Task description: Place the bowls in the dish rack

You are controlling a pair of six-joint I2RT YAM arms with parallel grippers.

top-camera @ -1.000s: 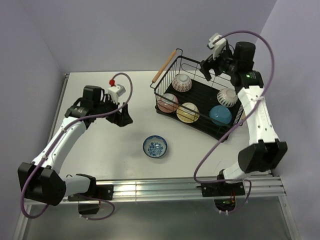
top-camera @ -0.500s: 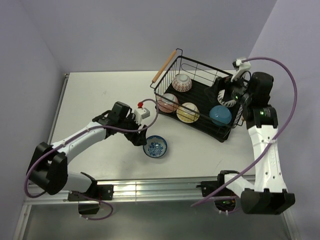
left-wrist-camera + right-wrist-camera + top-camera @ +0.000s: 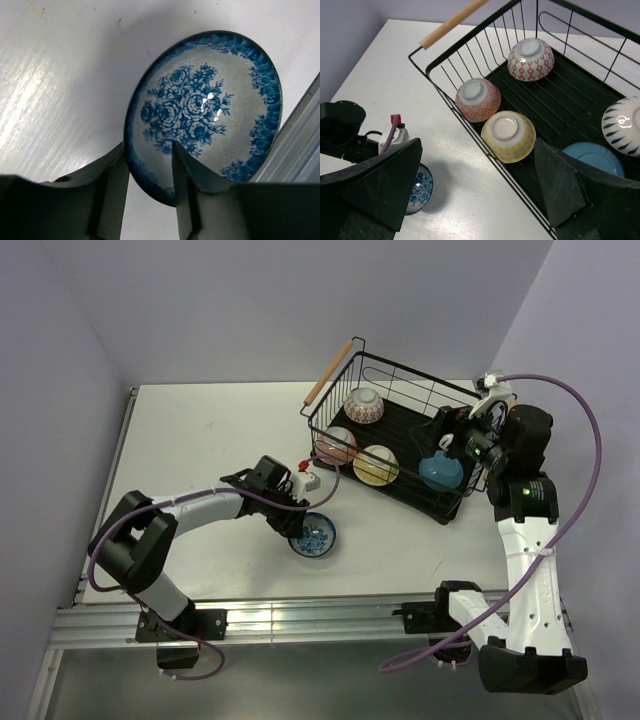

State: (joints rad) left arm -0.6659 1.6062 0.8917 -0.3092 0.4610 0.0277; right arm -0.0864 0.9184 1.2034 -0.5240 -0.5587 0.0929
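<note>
Having swung in, the left claw (image 3: 147, 150) straddles the rim of the last loose bowl (image 3: 200, 110), grip uncertain; the right claw (image 3: 477, 150) gapes wide over the dish rack (image 3: 555, 105).

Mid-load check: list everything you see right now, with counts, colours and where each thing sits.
black wire dish rack: 1, black with a slatted base, far right of the table
light wooden rod handle: 1 seen, tan, rack's far-left edge
upturned patterned bowls: 3, red-diamond bowl, pink bowl, yellow bowl, in the rack's left half
light-blue bowl: 1, rack's near right
white bowl with dark blue strokes: 1, rack's right end
blue floral bowl: 1, blue and white, upright on the table outside the rack
table: 1, white
left gripper: fingers straddle the floral bowl's rim, grip unclear
right gripper: open, empty, over the rack
</note>
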